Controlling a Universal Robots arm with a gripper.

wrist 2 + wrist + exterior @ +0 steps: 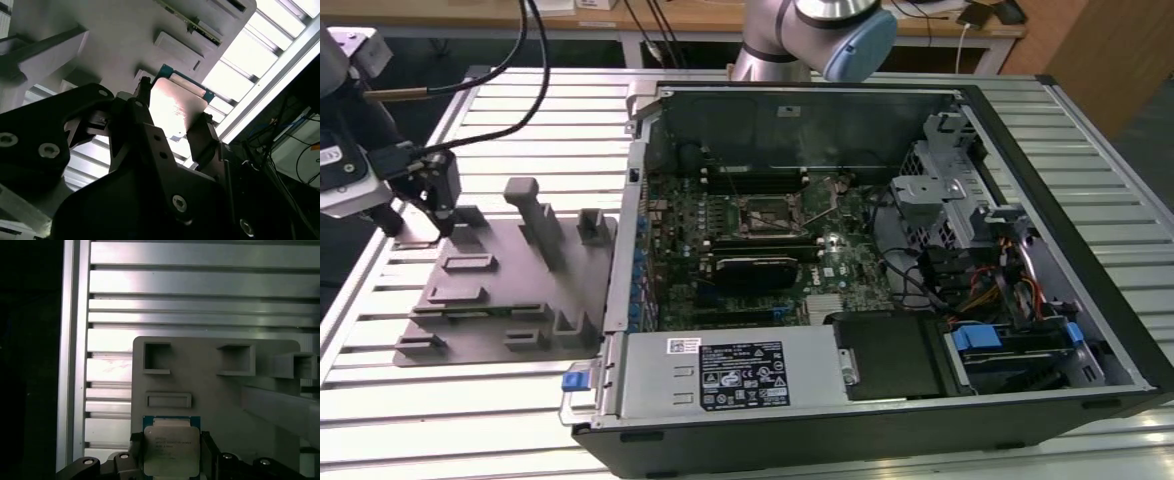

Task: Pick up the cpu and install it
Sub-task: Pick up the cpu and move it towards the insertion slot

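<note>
The cpu (170,449) is a small square chip with a shiny silver top and a blue-green rim. In both wrist views it sits between the black fingers of my gripper (171,456), which touch two of its opposite edges. The second wrist view catches the cpu (175,105) glinting inside the gripper (172,117). In the exterior view my gripper (434,215) hangs at the far corner of the grey fixture plate (507,300), at that view's left. The chip is lifted off the plate. The motherboard socket (767,215) lies inside the open computer case.
The open computer case (881,250) takes up the middle and the exterior view's right, with tall metal walls, cables and a drive cage. Grey upright posts (534,220) stand on the fixture plate beside my gripper. All of it rests on a slatted aluminium table (494,110).
</note>
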